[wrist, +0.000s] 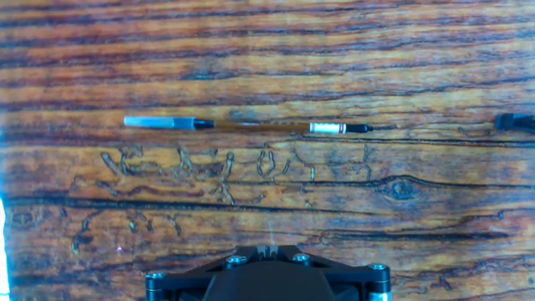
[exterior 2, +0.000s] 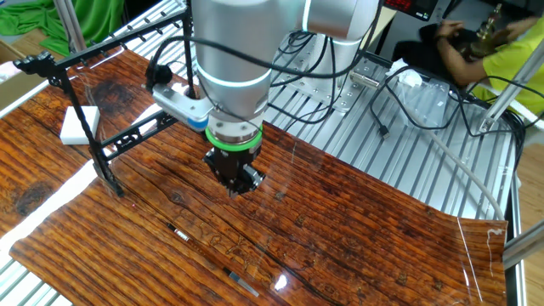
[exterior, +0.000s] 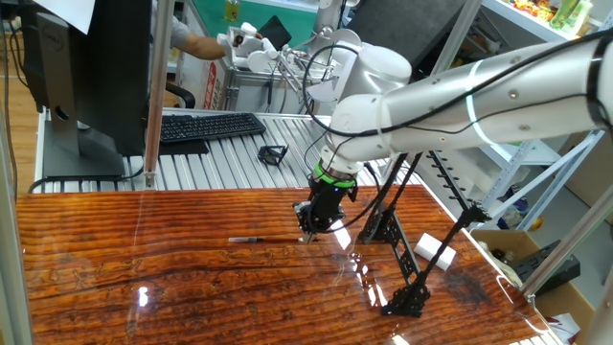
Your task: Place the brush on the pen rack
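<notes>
Looking at one fixed view first, we've got the gripper [exterior: 308, 233] pointing straight down, right above the glossy wooden bench [exterior: 144, 278], its jaws pinched fully together with nothing in them. The brush [exterior: 257, 239] lies flat on the wood just to the left of the fingertips, apart from them as far as we can tell. The pen rack [exterior: 402, 259] stands off to the right of the gripper, a black frame of slanted rods on lattice feet, with a small white block [exterior: 436, 247] sitting beside it. Behind the bench there's a keyboard [exterior: 206, 126] and a little black wire frame [exterior: 273, 153] on the ribbed metal surface. In the other fixed view, we see the gripper [exterior 2: 237, 182] from the opposite side, closed and empty, the brush [exterior 2: 208, 259] lying nearer the camera than the fingertips, and the pen rack [exterior 2: 93, 140] away to the left with the white block [exterior 2: 79, 124] next to it. In the hand view, the brush [wrist: 251, 126] lies along the wood grain, pale silvery end to the left, well clear of the gripper body at the bottom edge.
</notes>
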